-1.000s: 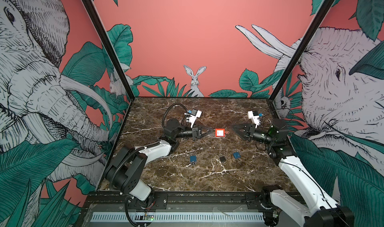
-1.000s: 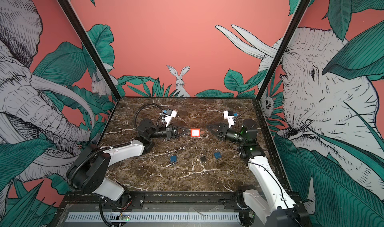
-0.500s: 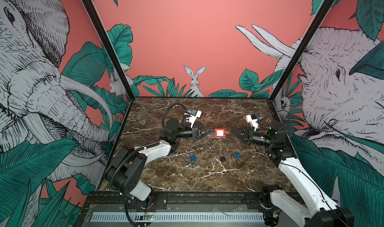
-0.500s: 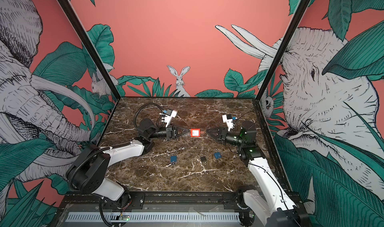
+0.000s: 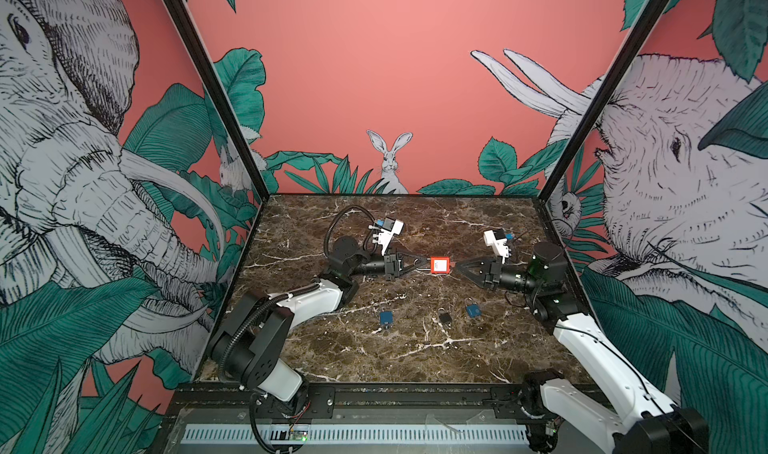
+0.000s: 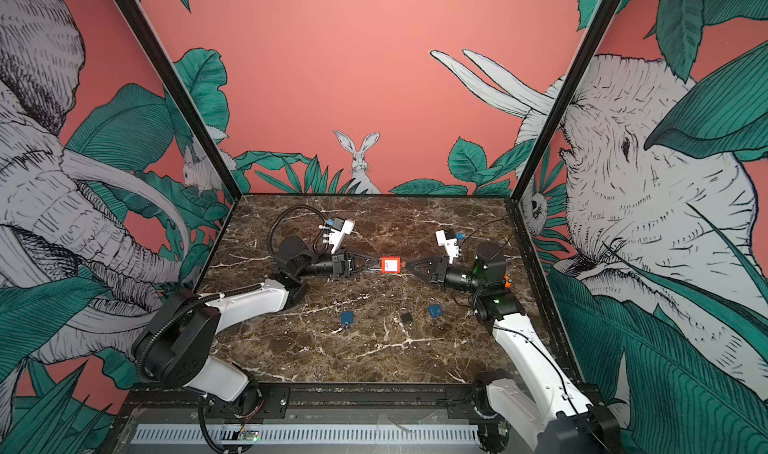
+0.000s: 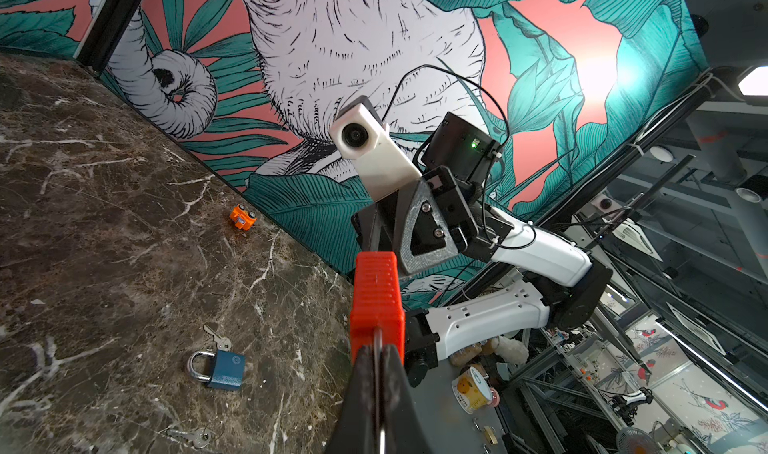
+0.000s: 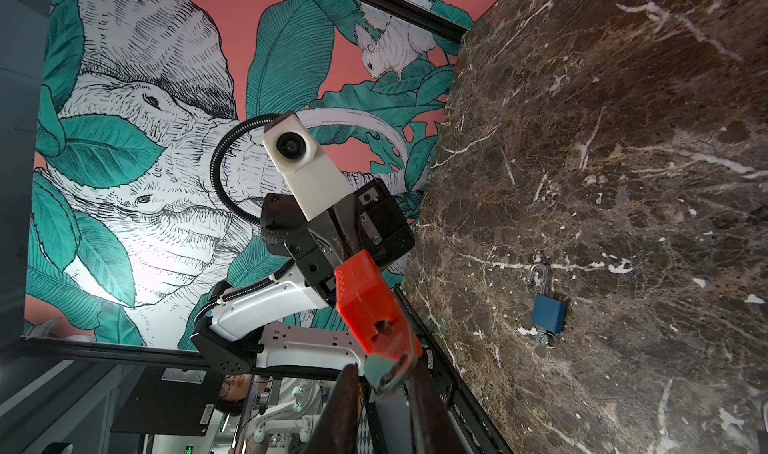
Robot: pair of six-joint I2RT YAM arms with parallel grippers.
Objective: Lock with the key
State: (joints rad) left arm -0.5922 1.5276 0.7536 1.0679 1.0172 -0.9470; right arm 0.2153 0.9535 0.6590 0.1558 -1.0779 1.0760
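- Above the middle of the tabletop (image 5: 415, 356), the red padlock (image 5: 439, 265) hangs in the air between the two arms, clear of the marble in both top views.
- Left tool (image 7: 378, 354) is clenched on the padlock's thin metal shackle (image 7: 378, 337), with the red body jutting out past its fingertips. That hold and the padlock's place match the pictures from a second ago.
- What has changed is on the other side. The right tool (image 5: 456, 267) has rolled at the wrist, and its fingers, spread wider a second ago, have drawn in.
- Seen from the right wrist, the teal-headed key (image 8: 385, 368) sits in the padlock's base with that tool's fingers on either side of its head. One finger looks to be touching, but I cannot tell whether both are pressing yet.
- My reading is that the key is already seated and the step in hand is getting a firm pinch on its head, so a turn should follow. Whether the shackle is pushed home is hidden by the left tool.
- A blue padlock (image 5: 386, 317), a dark padlock (image 5: 444, 318) and another blue one lie on the tabletop nearer the front, well apart from the work.
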